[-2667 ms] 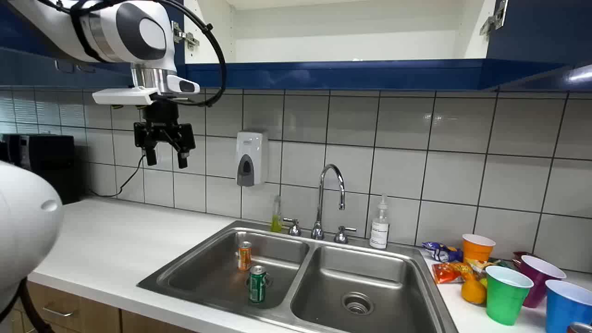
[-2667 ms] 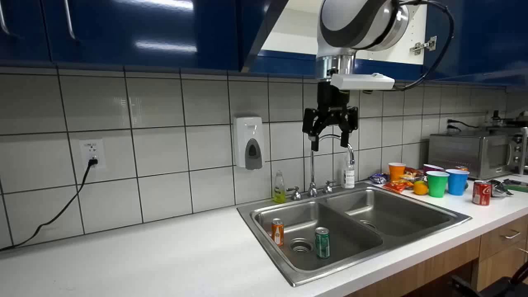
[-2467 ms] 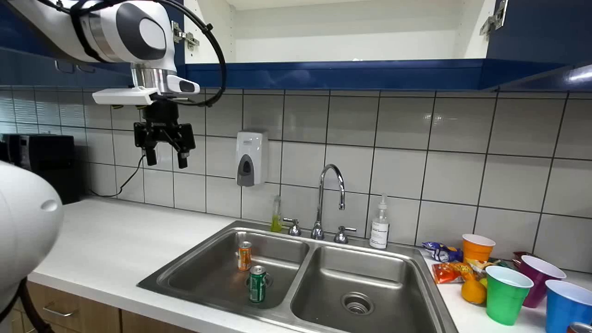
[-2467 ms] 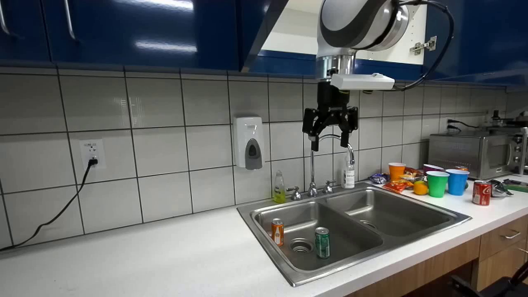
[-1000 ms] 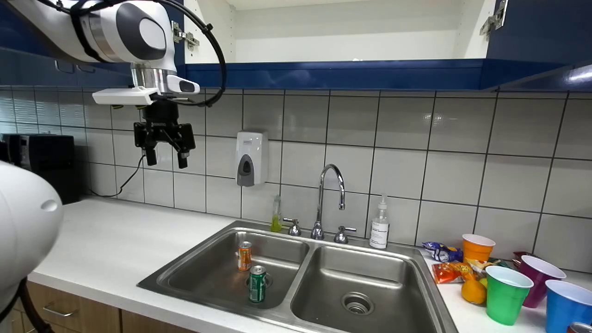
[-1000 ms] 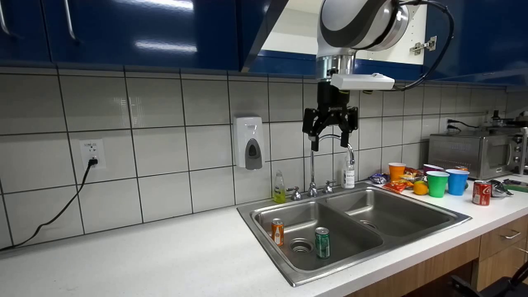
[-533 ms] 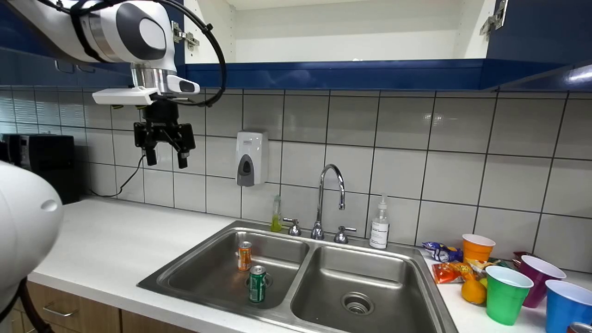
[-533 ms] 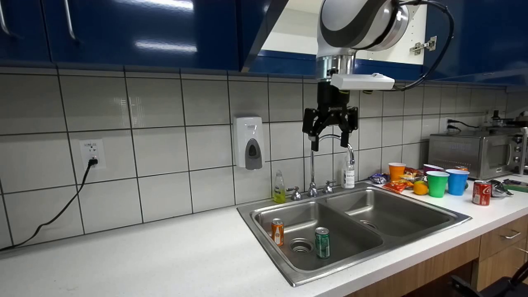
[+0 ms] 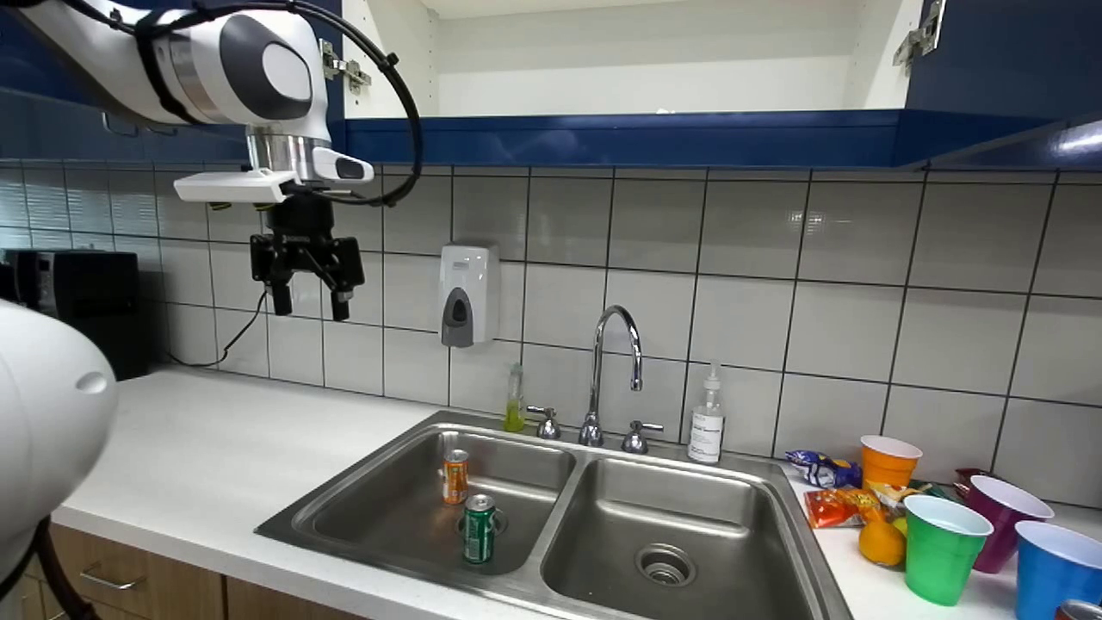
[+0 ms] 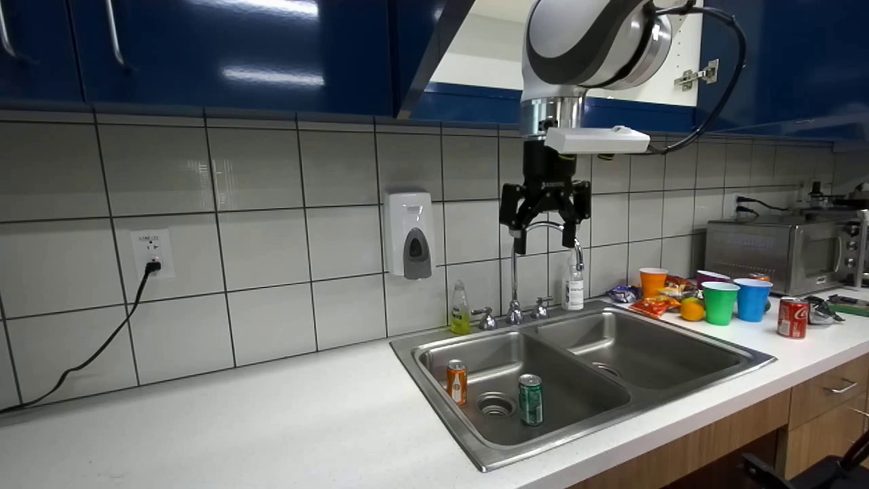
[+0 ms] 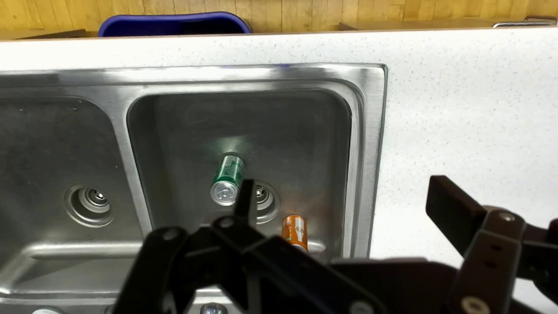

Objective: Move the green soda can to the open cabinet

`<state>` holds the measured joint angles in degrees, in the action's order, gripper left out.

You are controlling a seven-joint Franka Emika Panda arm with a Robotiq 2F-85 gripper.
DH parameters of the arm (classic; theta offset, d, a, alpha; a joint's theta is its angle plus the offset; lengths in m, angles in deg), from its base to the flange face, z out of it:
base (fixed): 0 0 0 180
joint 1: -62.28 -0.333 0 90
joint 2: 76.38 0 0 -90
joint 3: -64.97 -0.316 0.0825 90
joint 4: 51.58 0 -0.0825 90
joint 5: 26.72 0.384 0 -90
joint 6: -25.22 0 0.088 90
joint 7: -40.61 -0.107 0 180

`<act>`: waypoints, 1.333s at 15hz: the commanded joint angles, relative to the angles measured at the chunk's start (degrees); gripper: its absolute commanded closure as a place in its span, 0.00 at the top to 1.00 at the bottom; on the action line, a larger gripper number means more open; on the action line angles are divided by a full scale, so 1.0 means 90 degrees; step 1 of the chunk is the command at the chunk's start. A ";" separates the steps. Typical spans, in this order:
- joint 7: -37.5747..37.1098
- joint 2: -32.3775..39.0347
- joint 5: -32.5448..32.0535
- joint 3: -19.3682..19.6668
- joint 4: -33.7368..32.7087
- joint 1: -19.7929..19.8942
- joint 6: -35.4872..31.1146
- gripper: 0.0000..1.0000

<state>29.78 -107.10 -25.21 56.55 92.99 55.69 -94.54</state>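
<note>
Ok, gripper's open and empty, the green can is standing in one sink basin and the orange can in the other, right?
Not quite: the orange can stands in the same sink basin as the green can, not the other one, as both exterior views show. The rest holds: the gripper is open and empty.

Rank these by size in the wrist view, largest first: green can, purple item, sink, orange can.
1. Sink
2. Purple item
3. Green can and orange can: unranked, as the tool hides part of the orange can.
</note>
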 commanded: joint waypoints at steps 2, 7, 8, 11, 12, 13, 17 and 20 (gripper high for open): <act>-0.0039 0.0196 -0.0064 0.0013 0.0229 0.0118 -0.0323 1.00; -0.0065 0.0508 -0.0089 0.0066 0.0515 0.0147 -0.0761 1.00; -0.0080 0.0580 -0.0108 0.0076 0.0601 0.0174 -0.0885 1.00; -0.0080 0.0761 -0.0142 0.0116 0.0817 0.0263 -0.1209 1.00; -0.0084 0.0824 -0.0171 0.0130 0.0904 0.0306 -0.1329 1.00; -0.0088 0.0886 -0.0193 0.0150 0.0984 0.0340 -0.1455 1.00; -0.0104 0.1233 -0.0384 0.0225 0.1279 0.0530 -0.2012 1.00; -0.0126 0.1559 -0.0592 0.0301 0.1452 0.0698 -0.2514 1.00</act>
<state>29.77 -95.48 -28.06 59.13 104.79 60.06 -112.97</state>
